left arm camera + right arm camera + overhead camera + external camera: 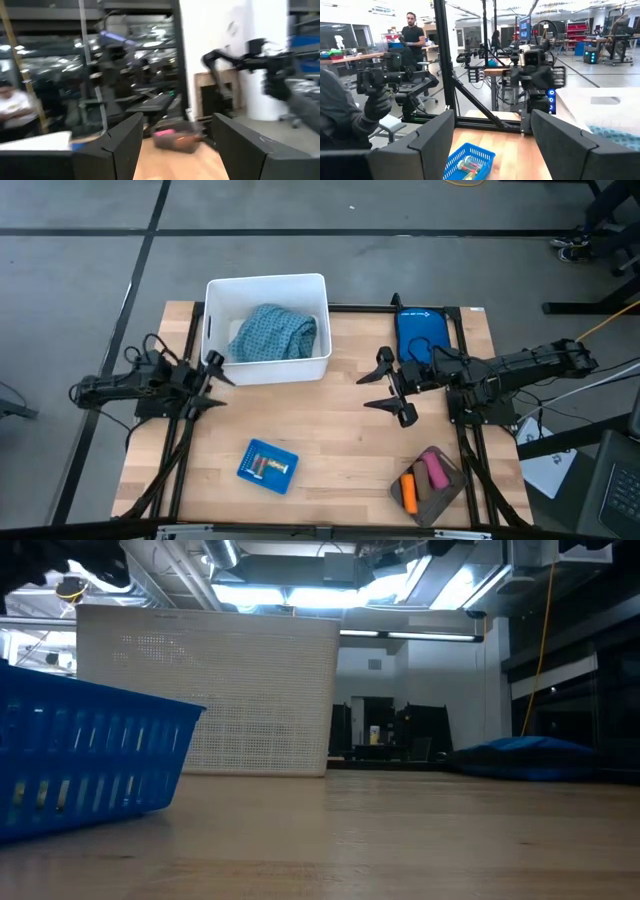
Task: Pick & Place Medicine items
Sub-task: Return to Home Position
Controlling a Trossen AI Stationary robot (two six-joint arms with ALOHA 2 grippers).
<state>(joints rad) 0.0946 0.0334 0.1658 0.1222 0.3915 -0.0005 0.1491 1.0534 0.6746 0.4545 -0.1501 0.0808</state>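
The medicine items sit in two containers near the table's near edge. A brown tray (432,485) holds a pink oblong block (437,471), an orange tube (409,491) and a dark stick. A small blue basket (267,465) holds several small bottles or tubes. My left gripper (212,382) is open at the table's left side, beside the white bin, with nothing between its fingers. My right gripper (365,391) is open above the table's middle right. The left wrist view shows the tray (175,139) far ahead; the right wrist view shows the basket (470,162) ahead.
A white bin (267,328) with a blue patterned cloth (274,335) stands at the far edge. A blue pouch (420,335) lies at the far right, under the right arm. Bare wood lies between the grippers. People stand in the room beyond the table (412,35).
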